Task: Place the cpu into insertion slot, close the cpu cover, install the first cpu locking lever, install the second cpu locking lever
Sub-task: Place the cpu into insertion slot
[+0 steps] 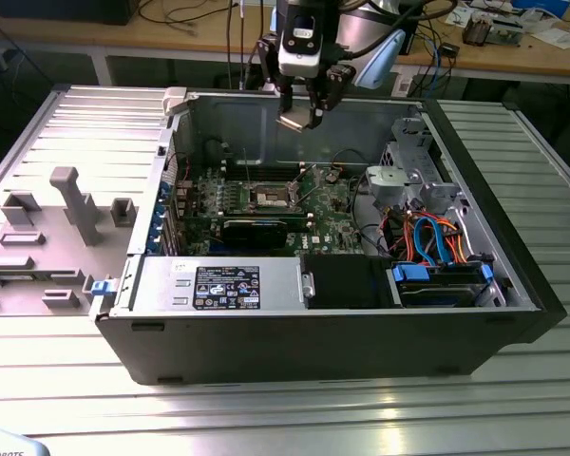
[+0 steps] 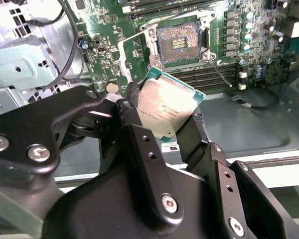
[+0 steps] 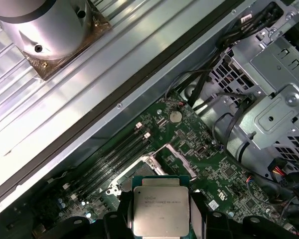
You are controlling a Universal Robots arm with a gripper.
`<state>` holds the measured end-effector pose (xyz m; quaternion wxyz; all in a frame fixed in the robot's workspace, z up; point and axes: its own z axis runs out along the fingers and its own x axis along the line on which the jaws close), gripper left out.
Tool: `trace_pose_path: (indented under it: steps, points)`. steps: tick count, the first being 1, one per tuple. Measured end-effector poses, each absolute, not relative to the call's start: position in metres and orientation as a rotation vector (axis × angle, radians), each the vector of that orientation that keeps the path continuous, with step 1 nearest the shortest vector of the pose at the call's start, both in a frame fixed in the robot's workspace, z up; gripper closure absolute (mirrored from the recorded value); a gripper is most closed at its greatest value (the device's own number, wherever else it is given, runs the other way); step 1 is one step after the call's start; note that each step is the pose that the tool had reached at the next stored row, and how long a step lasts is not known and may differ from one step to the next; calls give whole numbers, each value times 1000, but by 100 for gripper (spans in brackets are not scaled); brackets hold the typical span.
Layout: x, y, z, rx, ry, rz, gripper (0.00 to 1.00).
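Note:
My gripper [image 1: 300,120] hangs above the open computer case, shut on the cpu [image 1: 292,123], a small flat square chip with a silvery top. Both wrist views show the cpu [image 2: 167,107] [image 3: 161,204] clamped by its edges between two black fingers [image 2: 132,107]. Below on the green board lies the insertion slot [image 1: 271,197] [image 2: 179,44], uncovered, its contact field showing. In the first wrist view the insertion slot [image 3: 152,167] is partly hidden behind the chip. Thin metal rods [image 1: 250,177] stand up beside the socket. The cpu cover stands open.
A long black expansion card [image 1: 256,231] lies just in front of the socket. A metal drive cage [image 1: 408,171] with orange and blue cables [image 1: 427,237] fills the exterior view's right. A power supply [image 1: 218,285] sits at the front. A grey fixture plate [image 1: 57,218] lies outside the case.

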<state>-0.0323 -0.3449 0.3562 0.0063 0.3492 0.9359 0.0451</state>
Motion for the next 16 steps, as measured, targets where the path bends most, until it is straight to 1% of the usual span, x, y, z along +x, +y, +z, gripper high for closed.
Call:
trace_pose_path:
  steps: [9,16]
  points:
    - [-36,-345,355,1160,2901,140,46]
    - [-36,-345,348,1330,2827,135,46]
